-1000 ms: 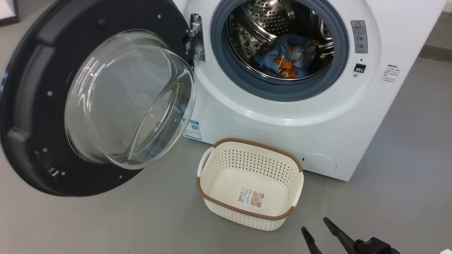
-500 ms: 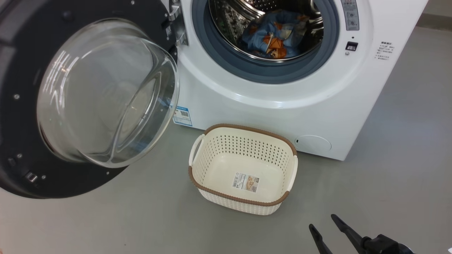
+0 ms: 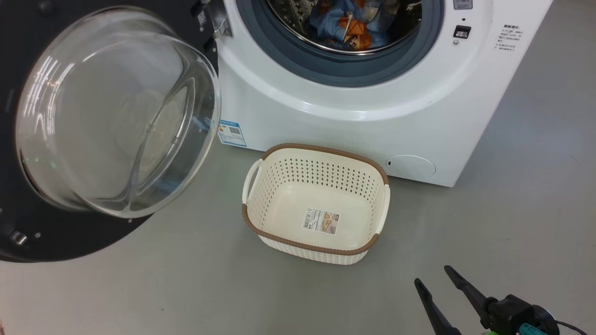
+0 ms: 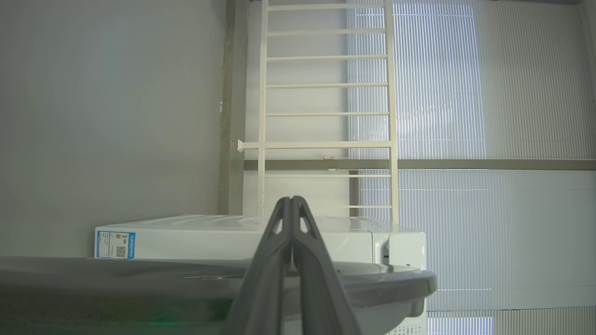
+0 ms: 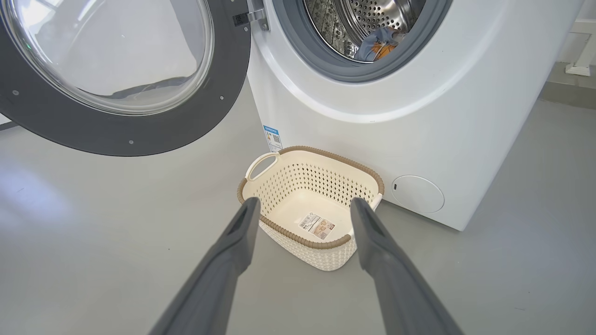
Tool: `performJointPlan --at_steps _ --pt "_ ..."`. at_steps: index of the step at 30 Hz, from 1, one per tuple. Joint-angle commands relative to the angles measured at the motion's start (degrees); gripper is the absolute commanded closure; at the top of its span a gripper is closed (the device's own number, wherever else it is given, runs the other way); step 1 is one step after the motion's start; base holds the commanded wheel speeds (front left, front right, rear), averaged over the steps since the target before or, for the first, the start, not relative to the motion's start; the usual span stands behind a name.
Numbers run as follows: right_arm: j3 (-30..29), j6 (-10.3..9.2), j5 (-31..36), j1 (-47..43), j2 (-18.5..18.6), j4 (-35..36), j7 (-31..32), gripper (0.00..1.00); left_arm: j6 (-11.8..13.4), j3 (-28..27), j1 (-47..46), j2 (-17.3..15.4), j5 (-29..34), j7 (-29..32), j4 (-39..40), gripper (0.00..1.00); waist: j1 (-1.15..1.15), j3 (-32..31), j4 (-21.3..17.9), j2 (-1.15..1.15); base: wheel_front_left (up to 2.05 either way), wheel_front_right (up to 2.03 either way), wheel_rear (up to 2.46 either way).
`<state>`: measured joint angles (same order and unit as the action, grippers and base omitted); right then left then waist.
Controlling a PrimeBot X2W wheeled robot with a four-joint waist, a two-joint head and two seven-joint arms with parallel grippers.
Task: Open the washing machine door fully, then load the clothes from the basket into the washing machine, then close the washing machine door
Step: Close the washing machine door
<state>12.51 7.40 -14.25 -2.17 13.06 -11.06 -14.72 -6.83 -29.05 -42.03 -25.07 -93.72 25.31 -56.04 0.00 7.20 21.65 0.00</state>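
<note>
We've got the washing machine (image 3: 354, 121) standing on the grey floor (image 3: 139, 288), and its door (image 3: 116, 111) is swung wide to our left with the glass bowl bulging toward us. The basket (image 3: 316, 151) sits on the floor just in front of the machine, label (image 3: 321, 221) showing on its bare bottom. The clothes (image 3: 347, 21) lie inside the steel drum (image 5: 377, 14). Our right pincer (image 3: 432, 274) hovers near the basket, fingers apart and empty. Our left pincer (image 4: 291, 201) has its fingers pressed together.
</note>
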Motion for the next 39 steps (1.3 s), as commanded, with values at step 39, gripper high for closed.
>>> performJointPlan --at_steps 39 --pt "0.7 0.09 -0.2 1.2 0.1 0.6 -0.3 0.0 -0.7 6.6 6.8 4.2 -1.2 25.8 13.5 1.0 0.0 -2.1 -0.1 0.0 0.0 0.0 0.0"
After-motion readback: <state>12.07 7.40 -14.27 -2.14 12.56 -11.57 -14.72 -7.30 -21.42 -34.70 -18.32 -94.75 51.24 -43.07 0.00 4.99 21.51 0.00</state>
